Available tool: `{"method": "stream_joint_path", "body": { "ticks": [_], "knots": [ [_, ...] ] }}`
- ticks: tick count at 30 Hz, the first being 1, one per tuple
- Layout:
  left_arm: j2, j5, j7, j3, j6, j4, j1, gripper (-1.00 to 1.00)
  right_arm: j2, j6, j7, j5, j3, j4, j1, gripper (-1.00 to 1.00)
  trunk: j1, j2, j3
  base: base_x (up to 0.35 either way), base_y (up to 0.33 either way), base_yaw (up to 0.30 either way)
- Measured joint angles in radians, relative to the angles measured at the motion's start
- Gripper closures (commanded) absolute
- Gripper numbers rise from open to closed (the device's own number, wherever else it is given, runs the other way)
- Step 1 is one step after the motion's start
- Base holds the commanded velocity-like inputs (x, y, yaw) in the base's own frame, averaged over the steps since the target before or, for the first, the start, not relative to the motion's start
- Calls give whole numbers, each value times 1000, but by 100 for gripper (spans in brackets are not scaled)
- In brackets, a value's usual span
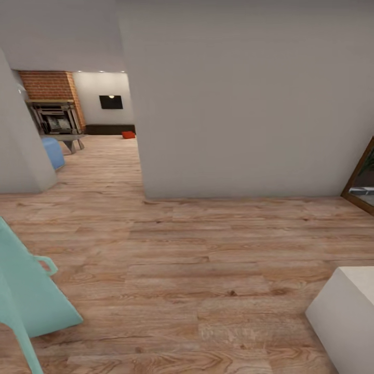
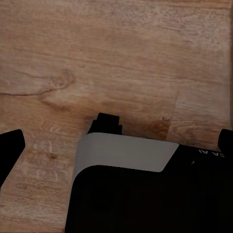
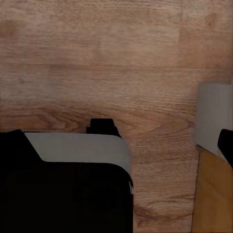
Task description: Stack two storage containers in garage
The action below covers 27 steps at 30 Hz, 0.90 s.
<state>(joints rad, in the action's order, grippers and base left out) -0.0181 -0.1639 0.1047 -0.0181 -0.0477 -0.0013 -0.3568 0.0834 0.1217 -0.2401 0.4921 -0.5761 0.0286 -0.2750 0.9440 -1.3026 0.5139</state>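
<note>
Far down the hallway, the living room opens with its brick fireplace (image 1: 52, 85), black wall TV (image 1: 111, 102) and long low dark cabinet (image 1: 110, 129). One small orange-red storage container (image 1: 128, 134) sits on the light wood plank floor (image 1: 208, 259) in front of that cabinet. The second container and the garage are out of view. My left gripper (image 2: 119, 140) hangs open over the planks, its dark fingertips (image 2: 10, 148) wide apart and nothing between them. My right gripper (image 3: 121, 141) is open too, above the same flooring.
A large white wall (image 1: 249, 104) stands straight ahead, with the passage to the living room at its left. A blue seat (image 1: 53, 150) is by the fireplace. A teal object (image 1: 26, 291) is close at left, a white block (image 1: 345, 317) at lower right, a wood-framed panel (image 1: 362, 179) at right.
</note>
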Motion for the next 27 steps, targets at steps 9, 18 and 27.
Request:
{"method": "stream_joint_path", "body": {
  "ticks": [9, 18, 27],
  "knots": [
    [0, 1, 0, 1, 0, 0, 0, -100, 3, -3, 1, -2, -1, 1, 1, -100, 0, 0, 0, 320, 0, 0],
    [0, 0, 0, 0, 0, 0, 0, -100, -11, 3, 0, 8, 4, -1, 2, -100, 0, 0, 0, 320, 0, 0],
    [0, 0, 0, 0, 0, 0, 0, -100, -11, 3, -2, 5, 4, -1, 2, -100, 0, 0, 0, 320, 0, 0]
  ]
}}
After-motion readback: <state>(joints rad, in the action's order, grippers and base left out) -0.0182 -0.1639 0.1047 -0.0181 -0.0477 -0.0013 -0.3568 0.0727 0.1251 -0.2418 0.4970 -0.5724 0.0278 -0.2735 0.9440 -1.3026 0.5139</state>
